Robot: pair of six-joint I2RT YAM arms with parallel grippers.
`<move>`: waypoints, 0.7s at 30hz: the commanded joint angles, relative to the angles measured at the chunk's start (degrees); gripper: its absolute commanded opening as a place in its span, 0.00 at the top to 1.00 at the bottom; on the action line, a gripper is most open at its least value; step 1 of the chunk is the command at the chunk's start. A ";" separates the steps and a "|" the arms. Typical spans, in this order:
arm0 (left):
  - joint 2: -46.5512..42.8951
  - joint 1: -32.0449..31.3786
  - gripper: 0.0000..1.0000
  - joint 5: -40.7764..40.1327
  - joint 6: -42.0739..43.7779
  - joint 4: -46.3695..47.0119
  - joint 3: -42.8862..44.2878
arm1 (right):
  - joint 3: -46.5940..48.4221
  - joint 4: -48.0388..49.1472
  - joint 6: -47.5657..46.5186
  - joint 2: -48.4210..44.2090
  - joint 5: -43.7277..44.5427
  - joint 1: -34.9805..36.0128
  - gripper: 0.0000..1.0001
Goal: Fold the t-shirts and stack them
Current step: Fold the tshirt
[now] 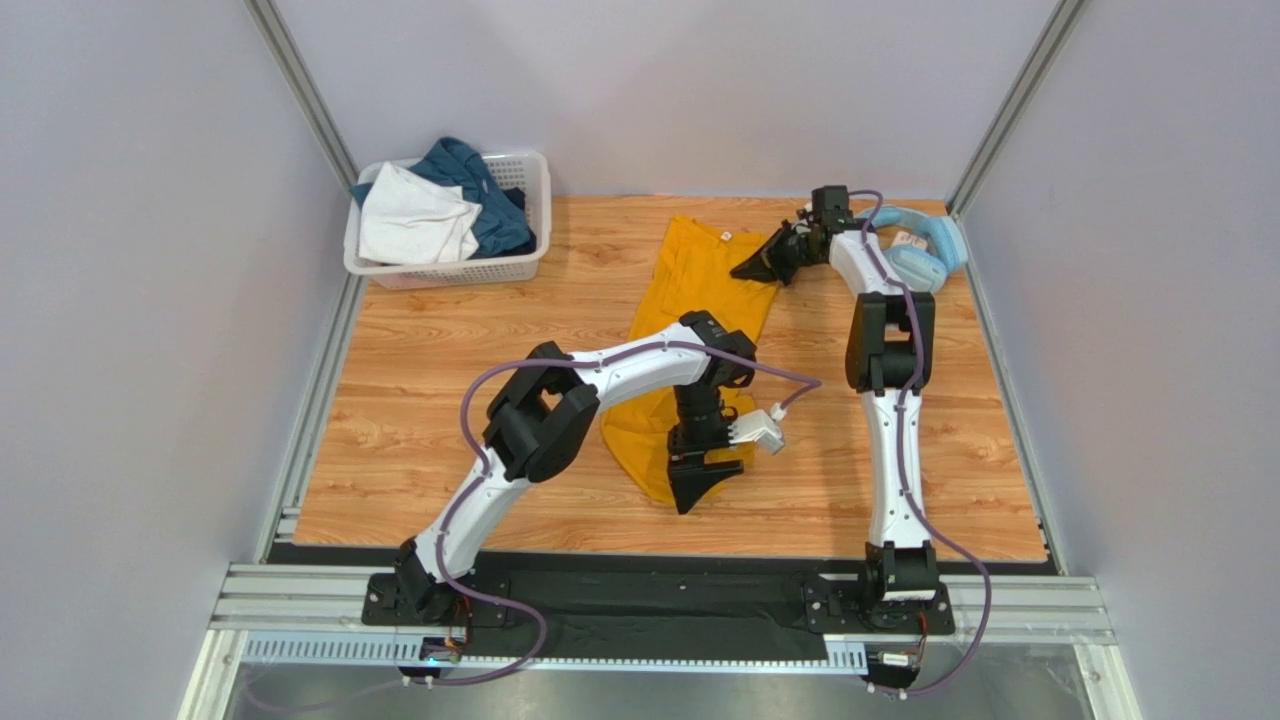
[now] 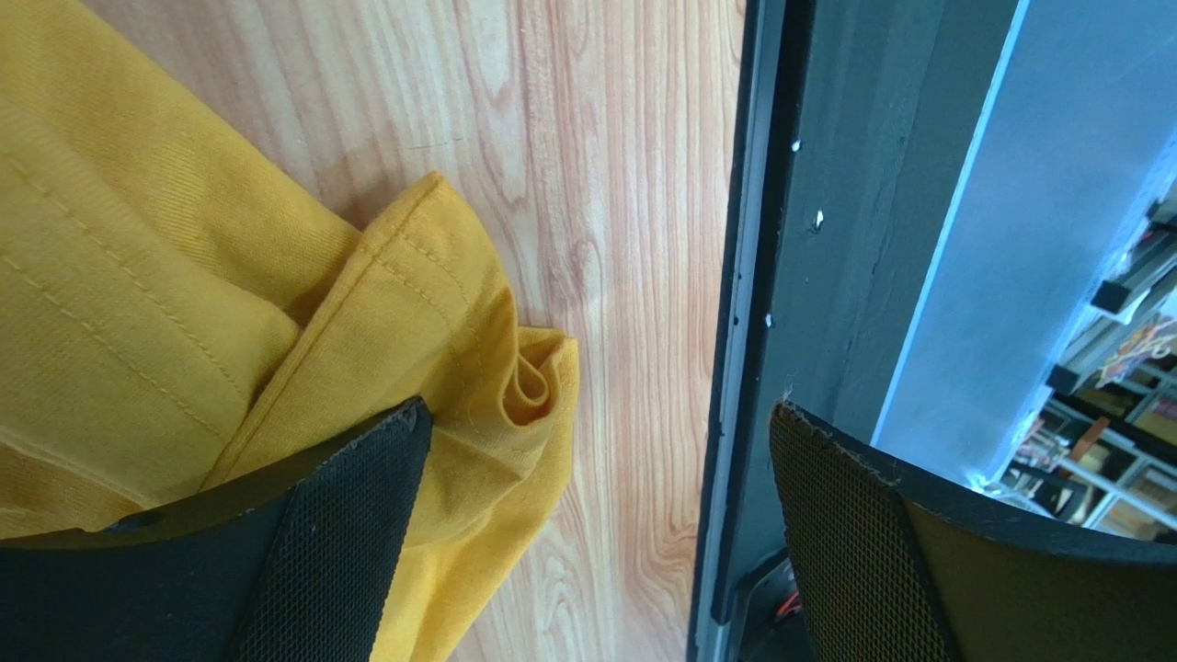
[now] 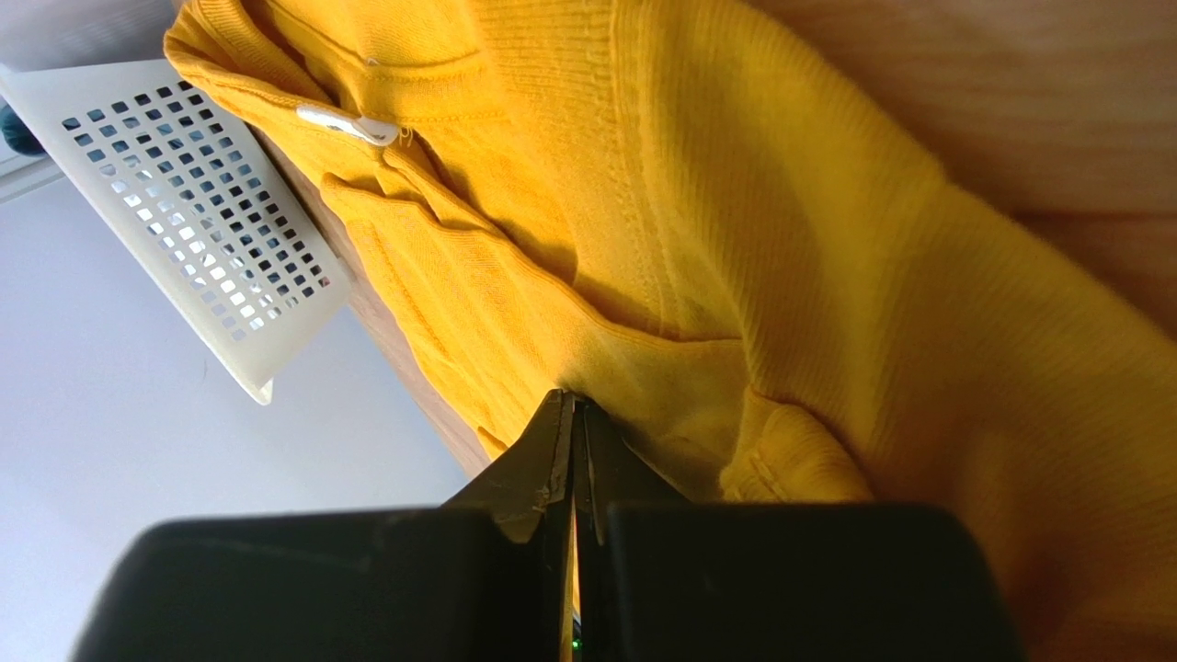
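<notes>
A mustard-yellow t-shirt (image 1: 691, 300) lies stretched along the wooden table from far to near. My right gripper (image 1: 747, 270) is at its far right edge, jaws shut against a fold of the yellow t-shirt (image 3: 774, 248), with no cloth showing between the right gripper's (image 3: 571, 403) tips. My left gripper (image 1: 700, 480) hovers open over the shirt's near end. In the left wrist view one finger (image 2: 332, 538) is above the rumpled hem of the yellow t-shirt (image 2: 180, 276) and the other is past the table's edge. A white garment (image 1: 413, 218) and a teal-blue garment (image 1: 481, 188) lie in the basket.
The white lattice basket (image 1: 451, 273) stands at the far left corner; the basket's wall (image 3: 207, 207) also shows in the right wrist view. Light-blue headphones (image 1: 917, 248) lie at the far right beside the right arm. The table's black near edge (image 2: 753, 276) is close to the left gripper.
</notes>
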 commanded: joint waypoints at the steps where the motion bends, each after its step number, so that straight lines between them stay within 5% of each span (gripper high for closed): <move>1: 4.36 -0.10 0.00 -5.91 -2.81 8.64 0.34 | -2.39 -3.13 -2.82 -0.09 4.95 -0.51 1.00; 5: 5.08 -0.19 0.00 -10.49 -6.68 12.24 -0.71 | -2.74 -3.13 -3.43 -0.09 5.04 -0.51 1.00; 13: -7.31 -0.19 0.00 -22.27 -11.26 26.04 -12.14 | -4.68 -3.04 -4.32 -0.88 5.48 -0.51 1.00; 17: -13.29 1.12 0.00 -12.81 -12.84 25.18 -13.82 | -5.47 -3.21 -4.67 -1.41 6.10 -0.51 1.00; 21: -9.36 2.35 0.00 -5.09 -15.92 16.67 -6.80 | -6.26 -3.39 -4.58 -2.37 6.18 -0.51 1.00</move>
